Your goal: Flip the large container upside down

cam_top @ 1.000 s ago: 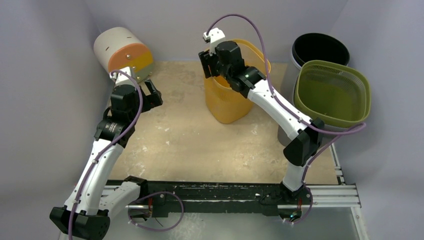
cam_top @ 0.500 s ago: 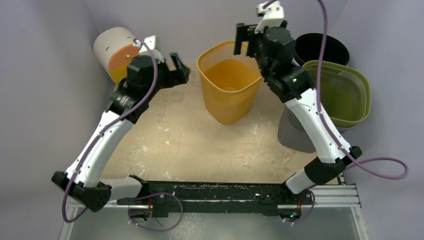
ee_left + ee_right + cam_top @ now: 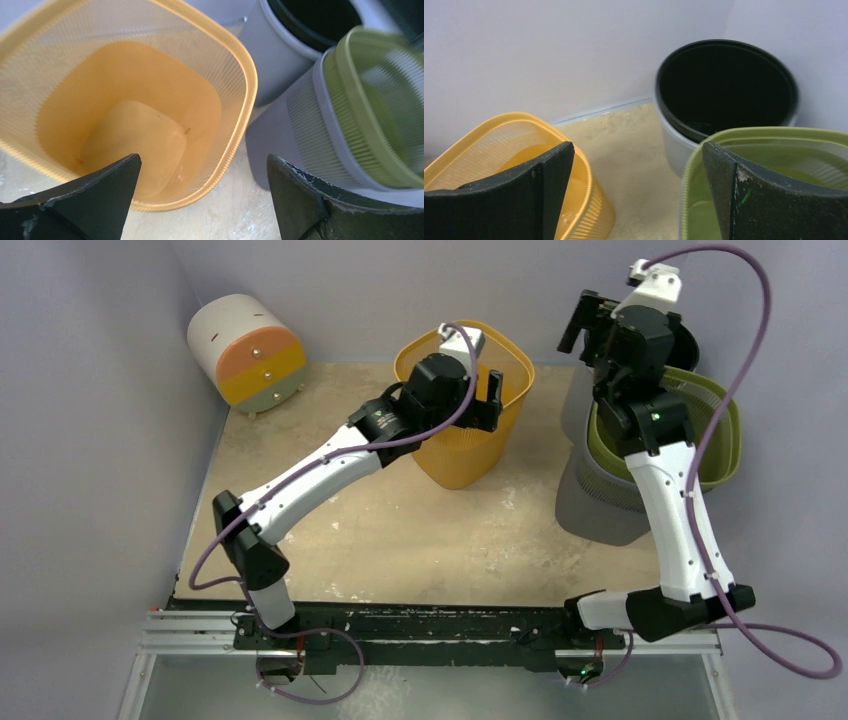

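Observation:
An orange ribbed bin (image 3: 465,455) stands upright at the back middle of the table, open and empty; it also shows in the left wrist view (image 3: 135,135) and the right wrist view (image 3: 489,145). My left gripper (image 3: 483,405) is open and empty, hovering over the bin's right rim (image 3: 202,165). My right gripper (image 3: 590,325) is open and empty, raised between the orange bin and the bins at the right (image 3: 638,150). A green ribbed bin (image 3: 715,430) sits nested in a grey bin (image 3: 600,500).
A round grey bin with a black inside (image 3: 688,340) stands at the back right corner, also in the right wrist view (image 3: 724,85). A white and orange cylinder (image 3: 245,350) lies at the back left. Walls close in on the left, back and right.
My left arm swung right from the back left to over the orange bin. My right arm moved right and up, off the orange bin to above the right-hand bins.

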Available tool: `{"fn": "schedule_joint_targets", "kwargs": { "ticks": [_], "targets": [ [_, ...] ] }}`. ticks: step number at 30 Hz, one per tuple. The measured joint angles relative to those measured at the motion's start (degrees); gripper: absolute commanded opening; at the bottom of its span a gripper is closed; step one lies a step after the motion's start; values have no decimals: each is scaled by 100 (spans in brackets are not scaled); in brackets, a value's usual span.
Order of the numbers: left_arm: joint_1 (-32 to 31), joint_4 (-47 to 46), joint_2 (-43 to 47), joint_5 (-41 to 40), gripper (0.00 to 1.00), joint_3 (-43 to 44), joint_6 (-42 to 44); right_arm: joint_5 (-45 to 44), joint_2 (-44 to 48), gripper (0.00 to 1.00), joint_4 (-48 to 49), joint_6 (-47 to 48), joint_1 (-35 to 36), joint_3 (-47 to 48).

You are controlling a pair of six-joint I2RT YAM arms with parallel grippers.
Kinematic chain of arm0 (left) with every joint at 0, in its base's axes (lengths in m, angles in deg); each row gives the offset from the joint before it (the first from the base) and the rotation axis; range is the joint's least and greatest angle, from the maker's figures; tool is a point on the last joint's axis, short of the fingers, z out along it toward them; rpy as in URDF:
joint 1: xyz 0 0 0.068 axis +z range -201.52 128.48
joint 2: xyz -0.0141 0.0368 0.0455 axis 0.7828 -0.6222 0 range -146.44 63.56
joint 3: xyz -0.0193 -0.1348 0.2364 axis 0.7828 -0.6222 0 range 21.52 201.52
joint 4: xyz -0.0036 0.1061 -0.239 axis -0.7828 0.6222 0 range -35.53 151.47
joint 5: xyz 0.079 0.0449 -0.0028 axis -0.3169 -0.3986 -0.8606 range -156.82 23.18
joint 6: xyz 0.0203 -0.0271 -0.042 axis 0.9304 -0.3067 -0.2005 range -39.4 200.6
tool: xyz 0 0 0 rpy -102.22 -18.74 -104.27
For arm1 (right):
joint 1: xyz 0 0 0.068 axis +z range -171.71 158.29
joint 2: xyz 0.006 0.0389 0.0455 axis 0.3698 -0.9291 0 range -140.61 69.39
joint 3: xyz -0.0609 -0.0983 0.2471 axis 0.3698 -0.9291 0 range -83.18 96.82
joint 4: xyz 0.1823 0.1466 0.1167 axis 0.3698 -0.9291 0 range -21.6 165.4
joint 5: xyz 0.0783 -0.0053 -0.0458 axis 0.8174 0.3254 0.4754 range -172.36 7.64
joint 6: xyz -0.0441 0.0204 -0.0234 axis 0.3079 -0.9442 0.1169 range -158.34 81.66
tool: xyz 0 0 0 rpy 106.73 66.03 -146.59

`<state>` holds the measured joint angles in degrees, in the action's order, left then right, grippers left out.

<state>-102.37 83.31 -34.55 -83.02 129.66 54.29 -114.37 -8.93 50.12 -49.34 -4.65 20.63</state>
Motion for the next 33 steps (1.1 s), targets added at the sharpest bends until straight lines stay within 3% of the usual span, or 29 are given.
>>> {"fn": "schedule_joint_targets", "kwargs": {
  "ticks": [10,20,29,33],
  "targets": [
    [-17,-94,-789,116,97,398,1362,262,549,100,37,-85,-778,-520],
    [-17,0,-1180,789,90,1036,2157,568,509,100,105,-107,-1032,-951],
    [-20,387,-1733,1003,76,1279,2470,645,533,100,249,-107,-1298,-1193],
    [-22,509,-1733,977,61,1303,2516,730,535,100,273,-109,-1390,-1287]
  ]
}}
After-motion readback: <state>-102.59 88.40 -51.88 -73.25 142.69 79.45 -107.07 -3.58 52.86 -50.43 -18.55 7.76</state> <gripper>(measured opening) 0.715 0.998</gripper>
